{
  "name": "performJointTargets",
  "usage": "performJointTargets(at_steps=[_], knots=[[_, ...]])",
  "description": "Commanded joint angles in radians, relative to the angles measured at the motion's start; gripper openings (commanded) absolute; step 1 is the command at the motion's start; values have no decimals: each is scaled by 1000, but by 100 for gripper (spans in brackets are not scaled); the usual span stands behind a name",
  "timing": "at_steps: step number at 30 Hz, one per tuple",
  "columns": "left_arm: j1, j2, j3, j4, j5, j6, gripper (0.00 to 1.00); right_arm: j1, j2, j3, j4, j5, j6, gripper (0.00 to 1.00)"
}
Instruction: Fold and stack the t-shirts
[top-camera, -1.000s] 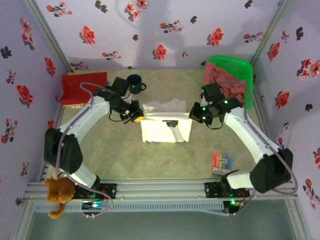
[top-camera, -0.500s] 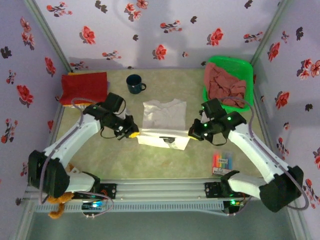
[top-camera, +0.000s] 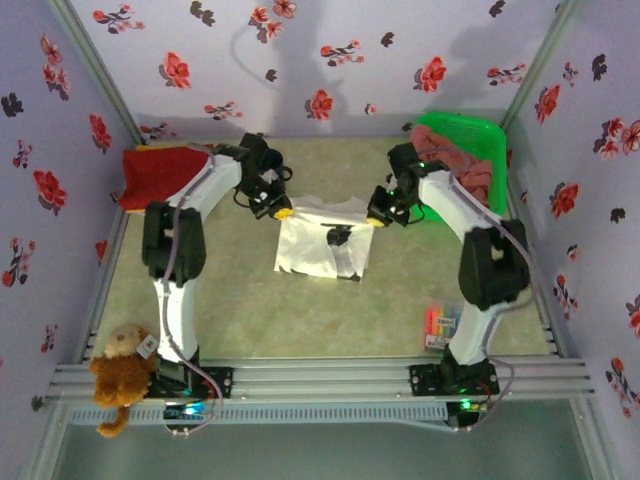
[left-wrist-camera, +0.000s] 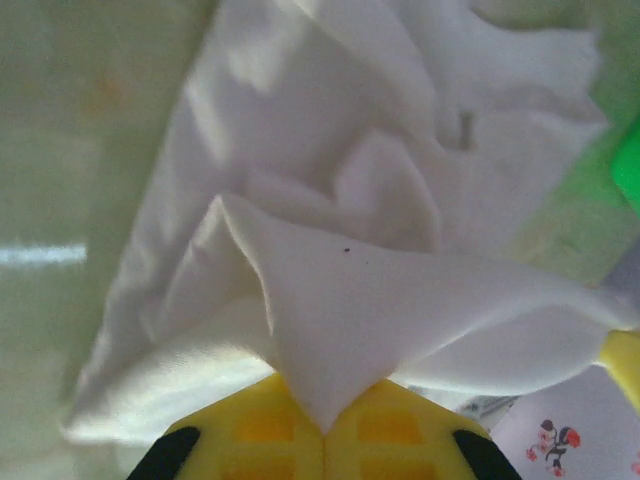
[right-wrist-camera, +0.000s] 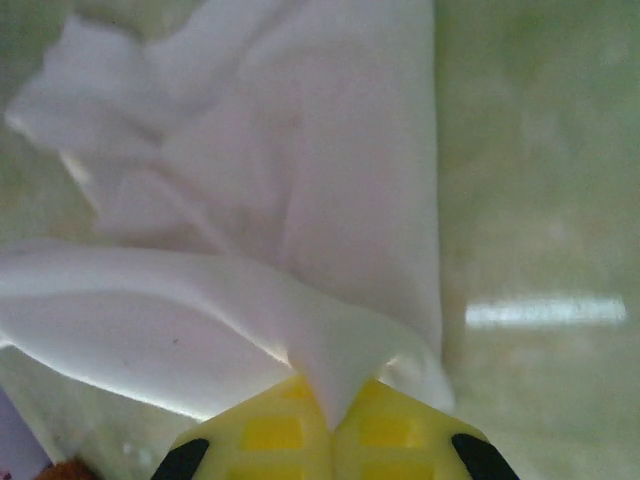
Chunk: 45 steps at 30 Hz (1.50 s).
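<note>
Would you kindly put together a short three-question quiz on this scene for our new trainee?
1. True or false: the left gripper is shut on the white shirt.
2. Fill in: the red shirt lies on the robot's ___ side.
3. The pink shirts lie: A in the green basket; B on the red shirt; C on the white shirt.
Key: 1 true; 2 left; 3 A.
</note>
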Motion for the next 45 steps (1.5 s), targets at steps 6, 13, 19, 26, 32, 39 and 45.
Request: performJointTargets(at_steps=[6,13,19,26,32,39,45], knots=[[15,178,240,58,25,27,0,-33,271,262,35,8,-40,15],[6,56,134,218,-21,-31,60,-31,183,257,17,55,-80,51],[-14,-183,-161,414,-64,-120,62,23,12,83,27,60,-65,53],[-69,-207,-351,464,-77,-119,55,86,40,-46,137,-11,-6,49],[-76,-107,-452,560,-80,-127,52,118,152,-40,139,-27,-29,49],[-93,-199,-632,590,-96,-137,55,162,94,-225,147,-27,-50,49],[-164,-418,-835,568,-141,-189,57,242,-108,-472,186,-29,5,50]])
